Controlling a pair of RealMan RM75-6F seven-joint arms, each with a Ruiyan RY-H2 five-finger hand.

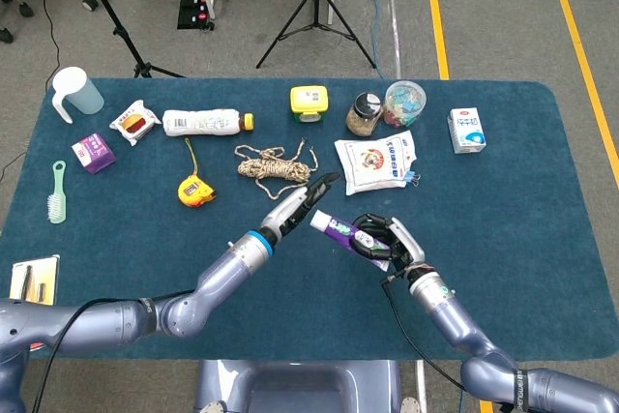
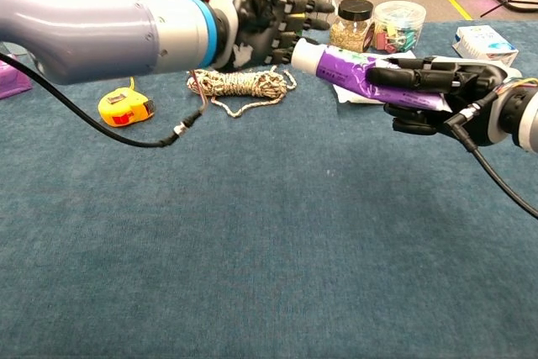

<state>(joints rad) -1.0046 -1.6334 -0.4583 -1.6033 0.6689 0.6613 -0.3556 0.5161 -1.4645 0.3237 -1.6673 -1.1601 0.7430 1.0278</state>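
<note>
A purple tube [image 1: 339, 230] with a white cap hangs above the blue table [image 1: 542, 239], and my right hand [image 1: 389, 240] grips its lower end. In the chest view the tube [image 2: 353, 68] points left out of the right hand [image 2: 437, 92]. My left hand [image 1: 303, 200] hovers just left of the cap with its fingers spread, holding nothing. A small gap separates the left hand [image 2: 267, 21] from the cap in the head view.
Behind the hands lie a coil of rope [image 1: 274, 165], a yellow tape measure [image 1: 195, 191] and a white packet [image 1: 377, 162]. Along the far edge stand a bottle [image 1: 203, 122], a yellow box [image 1: 309, 102], a jar [image 1: 365, 113], a clip tub [image 1: 404, 103] and a carton [image 1: 466, 130].
</note>
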